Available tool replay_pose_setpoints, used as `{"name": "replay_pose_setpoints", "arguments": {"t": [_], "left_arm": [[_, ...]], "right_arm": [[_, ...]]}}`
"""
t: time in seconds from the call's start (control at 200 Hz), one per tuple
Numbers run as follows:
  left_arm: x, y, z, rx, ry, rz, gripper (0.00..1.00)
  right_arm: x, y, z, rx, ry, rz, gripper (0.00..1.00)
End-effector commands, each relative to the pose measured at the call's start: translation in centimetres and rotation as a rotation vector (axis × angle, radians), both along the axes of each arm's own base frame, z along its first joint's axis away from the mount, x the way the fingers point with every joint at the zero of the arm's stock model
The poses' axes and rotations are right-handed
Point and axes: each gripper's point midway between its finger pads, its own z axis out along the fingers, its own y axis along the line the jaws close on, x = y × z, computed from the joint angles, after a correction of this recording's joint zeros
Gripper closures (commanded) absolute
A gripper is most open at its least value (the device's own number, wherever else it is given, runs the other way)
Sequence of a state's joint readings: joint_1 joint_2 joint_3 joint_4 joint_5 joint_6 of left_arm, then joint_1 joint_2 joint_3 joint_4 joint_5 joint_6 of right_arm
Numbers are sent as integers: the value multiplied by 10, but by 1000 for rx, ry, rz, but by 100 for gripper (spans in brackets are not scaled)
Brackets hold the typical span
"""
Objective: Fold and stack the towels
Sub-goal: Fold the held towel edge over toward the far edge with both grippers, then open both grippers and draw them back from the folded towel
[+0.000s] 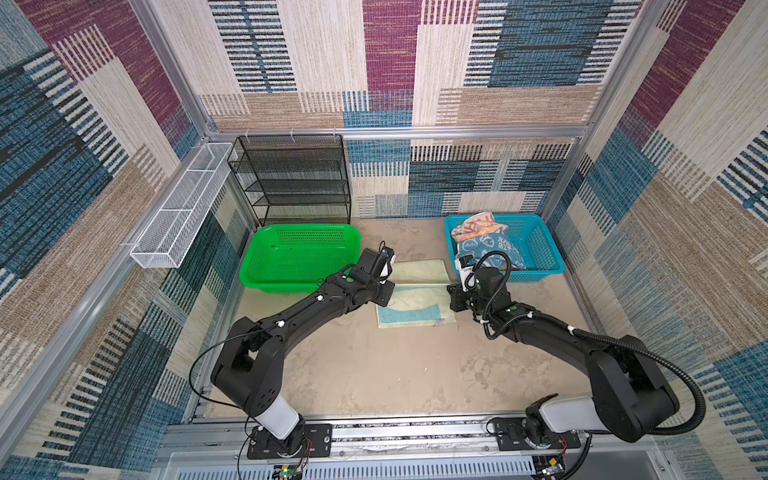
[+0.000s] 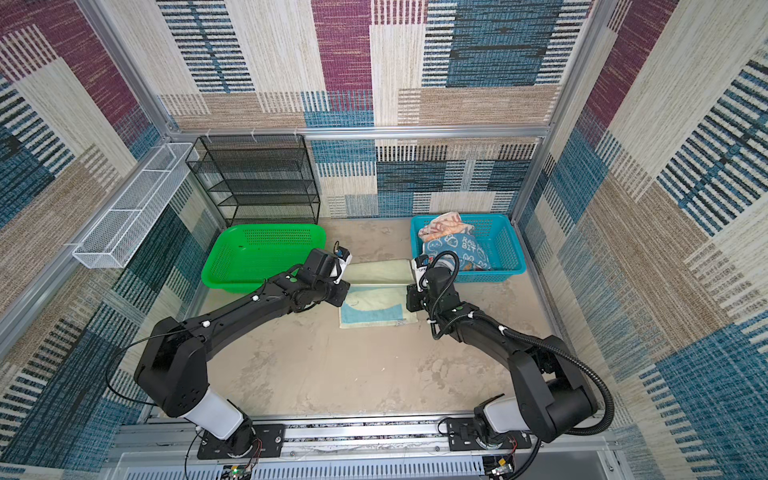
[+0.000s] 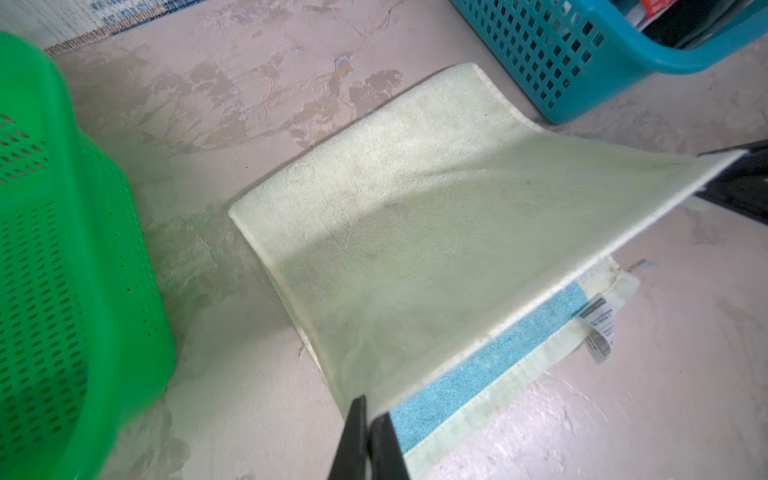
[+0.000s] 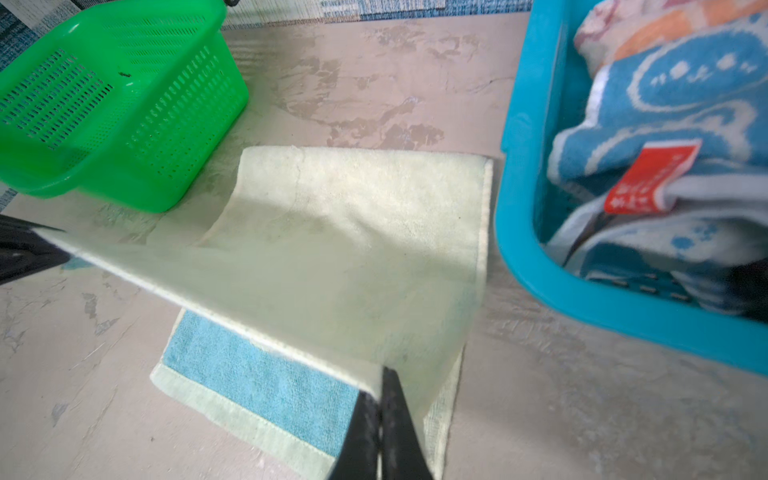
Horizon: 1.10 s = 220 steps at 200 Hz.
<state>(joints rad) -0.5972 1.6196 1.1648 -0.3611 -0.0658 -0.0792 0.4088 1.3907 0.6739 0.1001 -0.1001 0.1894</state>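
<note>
A pale aqua-and-cream towel (image 1: 419, 272) (image 2: 376, 272) lies on the table between the two baskets. Its far edge is raised and stretched taut above the half with the blue band (image 3: 478, 374) (image 4: 257, 374). My left gripper (image 1: 388, 286) (image 3: 372, 409) is shut on one corner of that raised edge. My right gripper (image 1: 451, 291) (image 4: 380, 382) is shut on the other corner. A blue rabbit towel (image 1: 490, 249) (image 4: 685, 95) and a crumpled whitish-and-orange towel (image 1: 476, 224) (image 4: 648, 29) are heaped in the blue basket (image 1: 540, 266).
An empty green basket (image 1: 299, 257) (image 4: 124, 104) stands left of the towel, close to my left arm. A black mesh shelf (image 1: 291, 178) is at the back wall and a white wire tray (image 1: 183, 208) hangs on the left rail. Bare table lies in front.
</note>
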Motion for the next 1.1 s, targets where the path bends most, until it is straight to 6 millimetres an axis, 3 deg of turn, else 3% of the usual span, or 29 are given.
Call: {"name": "replay_pose_setpoints", "arguments": {"t": [0.0, 0.401, 0.531, 0.676, 0.741, 0.886, 1.097], "left_arm": [[-3, 30, -20, 121, 17, 106, 100], [-28, 21, -68, 189, 45, 30, 100], [-35, 20, -75, 223, 32, 10, 100], [-44, 19, -75, 235, 21, -8, 100], [-47, 19, -73, 227, 14, -10, 79], [-50, 23, -58, 201, -40, -8, 57], [-52, 19, -18, 129, -139, -45, 53]], "right_arm": [[-9, -15, -24, -30, 81, -82, 100], [-46, -3, -97, -77, 293, -49, 100], [-50, -4, -103, -95, 319, -59, 100], [-52, -3, -93, -88, 309, -49, 98], [-52, -1, -85, -78, 301, -33, 89], [-52, 15, -50, -10, 261, 45, 67], [-45, 32, 0, 81, 159, 109, 41]]}}
